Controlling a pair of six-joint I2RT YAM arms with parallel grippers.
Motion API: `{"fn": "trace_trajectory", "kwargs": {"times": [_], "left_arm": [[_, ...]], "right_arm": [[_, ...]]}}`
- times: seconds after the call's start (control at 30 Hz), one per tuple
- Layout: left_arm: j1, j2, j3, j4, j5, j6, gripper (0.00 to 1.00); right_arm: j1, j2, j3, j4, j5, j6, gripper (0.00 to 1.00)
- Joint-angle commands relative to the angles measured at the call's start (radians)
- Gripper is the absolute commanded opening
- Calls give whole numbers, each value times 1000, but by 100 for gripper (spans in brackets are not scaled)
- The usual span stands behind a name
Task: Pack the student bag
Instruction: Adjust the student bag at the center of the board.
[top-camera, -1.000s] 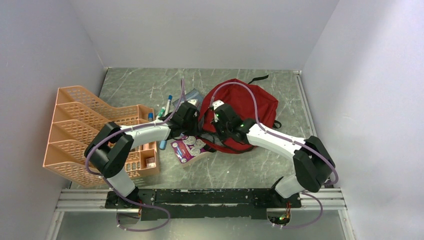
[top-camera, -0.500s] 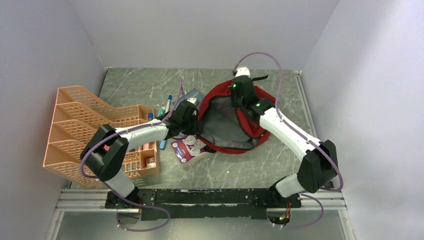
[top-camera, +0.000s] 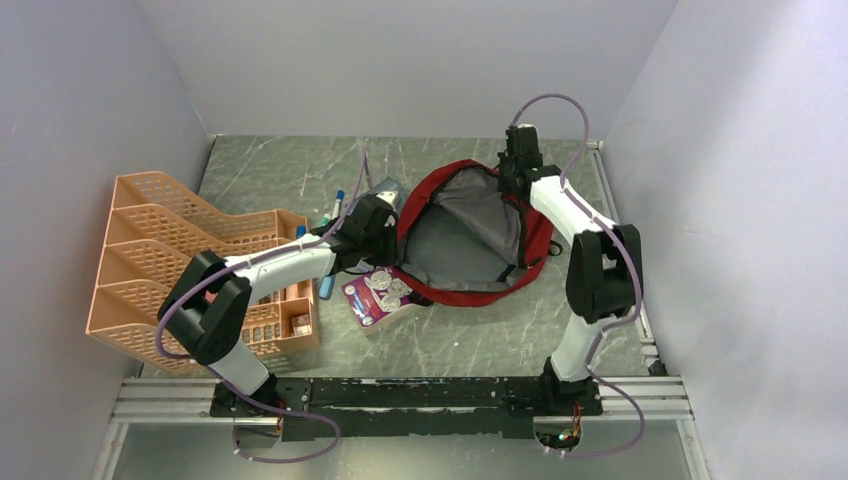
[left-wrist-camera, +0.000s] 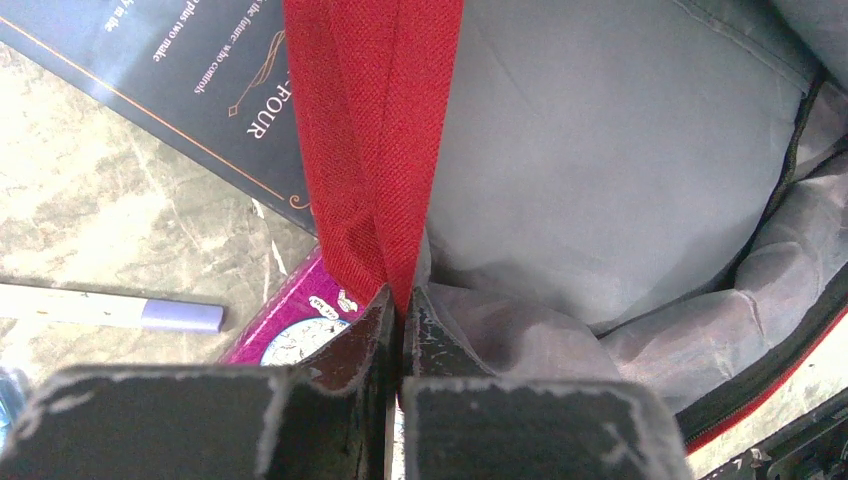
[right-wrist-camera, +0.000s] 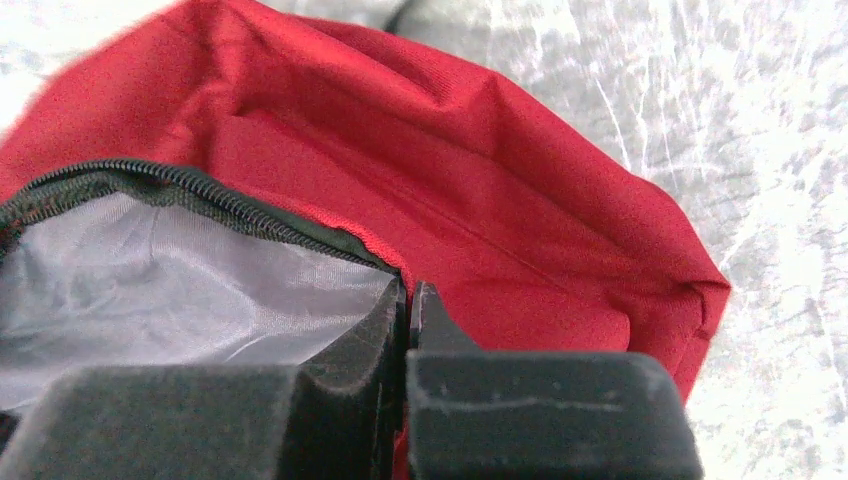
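**White shells, black joints, purple cables**

The left arm (top-camera: 285, 265) and the right arm (top-camera: 565, 205) share one build: smooth white link shells joined by blocky black joint housings. A thin purple cable (top-camera: 556, 100) runs along each arm, and more of it curls below the black base plate (top-camera: 400, 393). The left gripper (left-wrist-camera: 402, 300) has matte black fingers (left-wrist-camera: 350, 345), scuffed with pale scratches and chipped edges. The right gripper (right-wrist-camera: 408, 295) has the same squared black fingers tapering to narrow tips, with less wear.
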Motion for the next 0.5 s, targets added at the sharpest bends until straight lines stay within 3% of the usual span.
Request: {"fn": "trace_trajectory", "kwargs": {"times": [0.0,0.2,0.47], "left_arm": [[0,-21,42,-36,37,25,5],[-1,-20,47,-39,47,27,5],[-1,-22,62,-45,61,26,5]], "right_arm": [[-89,104,71,-8,-74,4,0],[-131,237,129,-48,-70,11,2],[-130,190,99,-38,33,0,44]]}}
